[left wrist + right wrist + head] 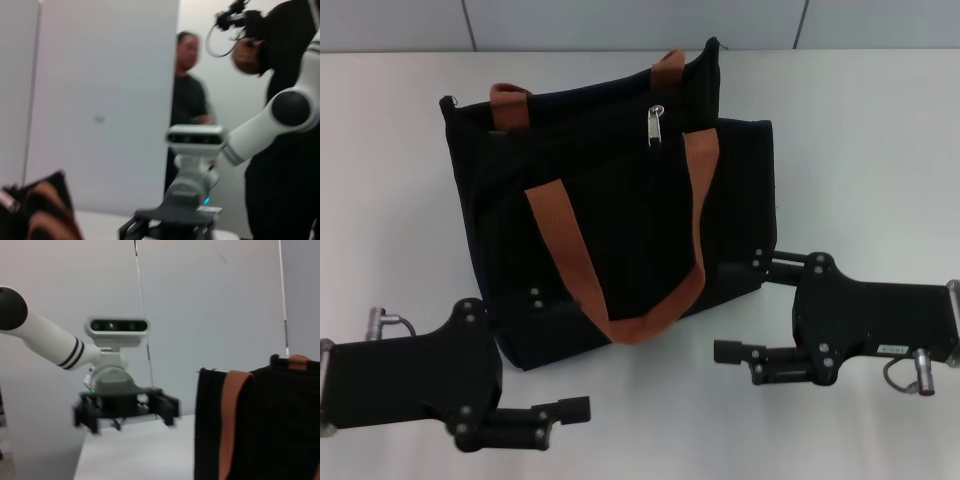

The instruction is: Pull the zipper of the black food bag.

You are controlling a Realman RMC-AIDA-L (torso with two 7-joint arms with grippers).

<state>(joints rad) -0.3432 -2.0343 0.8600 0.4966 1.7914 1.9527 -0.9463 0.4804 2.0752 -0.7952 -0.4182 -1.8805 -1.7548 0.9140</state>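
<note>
The black food bag (pixel 620 200) stands in the middle of the white table, with two orange-brown strap handles (pixel 570 245). Its silver zipper pull (pixel 656 124) lies on the top edge, near the far handle. My left gripper (pixel 575 352) is open at the bag's near left corner, its far finger overlapping the bag's base. My right gripper (pixel 738 305) is open at the bag's near right corner. Both are well short of the zipper. The right wrist view shows the bag (pixel 265 425) and the left gripper (pixel 125 412). The left wrist view shows a bag corner (pixel 40 212).
The white table (pixel 860 150) extends on both sides of the bag, with a grey wall behind it. In the left wrist view a person (pixel 187 100) stands in the background behind the right arm (pixel 265 125).
</note>
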